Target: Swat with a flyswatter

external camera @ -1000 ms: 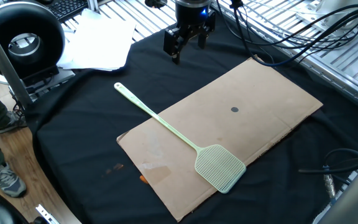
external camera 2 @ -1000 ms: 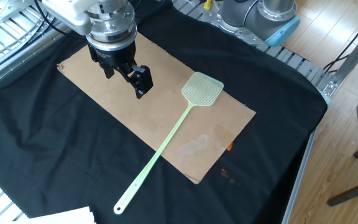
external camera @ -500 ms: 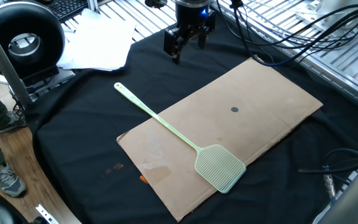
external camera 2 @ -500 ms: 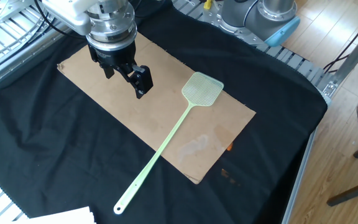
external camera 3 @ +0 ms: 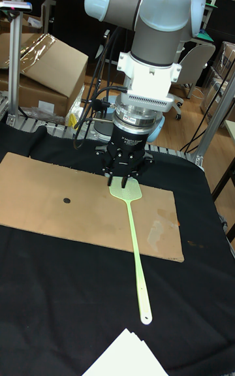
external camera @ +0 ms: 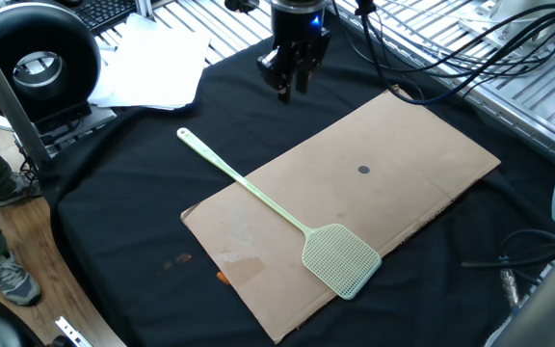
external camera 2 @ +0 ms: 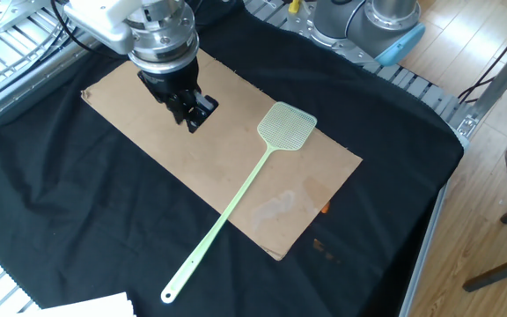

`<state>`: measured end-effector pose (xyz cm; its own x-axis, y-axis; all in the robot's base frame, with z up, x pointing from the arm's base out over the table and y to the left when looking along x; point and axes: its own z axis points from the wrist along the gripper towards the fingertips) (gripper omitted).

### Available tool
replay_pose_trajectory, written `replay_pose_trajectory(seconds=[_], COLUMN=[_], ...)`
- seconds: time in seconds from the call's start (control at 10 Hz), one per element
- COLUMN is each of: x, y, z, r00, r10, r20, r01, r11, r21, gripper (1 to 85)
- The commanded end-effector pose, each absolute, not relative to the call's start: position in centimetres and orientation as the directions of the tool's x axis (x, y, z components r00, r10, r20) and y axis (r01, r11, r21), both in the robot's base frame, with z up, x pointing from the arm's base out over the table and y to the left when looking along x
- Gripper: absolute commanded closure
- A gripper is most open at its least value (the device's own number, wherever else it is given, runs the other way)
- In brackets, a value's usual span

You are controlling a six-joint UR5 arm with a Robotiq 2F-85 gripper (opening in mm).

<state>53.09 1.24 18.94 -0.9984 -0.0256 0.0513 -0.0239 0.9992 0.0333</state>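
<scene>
Flyswatter (external camera: 302,226): mint-green, mesh-headed, thin-handled

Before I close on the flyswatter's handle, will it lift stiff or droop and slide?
The flyswatter looks thin and light, so it should lift easily. Its long, slim handle will probably flex, letting the mesh head sag if gripped near the tail. Lying flat across the cardboard sheet, it may skid when nudged rather than roll.
</scene>
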Motion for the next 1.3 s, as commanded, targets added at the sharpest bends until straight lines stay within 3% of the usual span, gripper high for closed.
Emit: replay_pose_trajectory(seconds=[0.0, 1.2], x=[52.91, 53.04], y=[1.70, 2.12], z=[19.09, 19.14], r00=[-0.998, -0.998], r10=[-0.025, 0.005], r20=[0.059, 0.062], r01=[-0.022, 0.007], r11=[0.999, 0.999], r21=[0.048, 0.047], gripper=[83.3, 83.3])
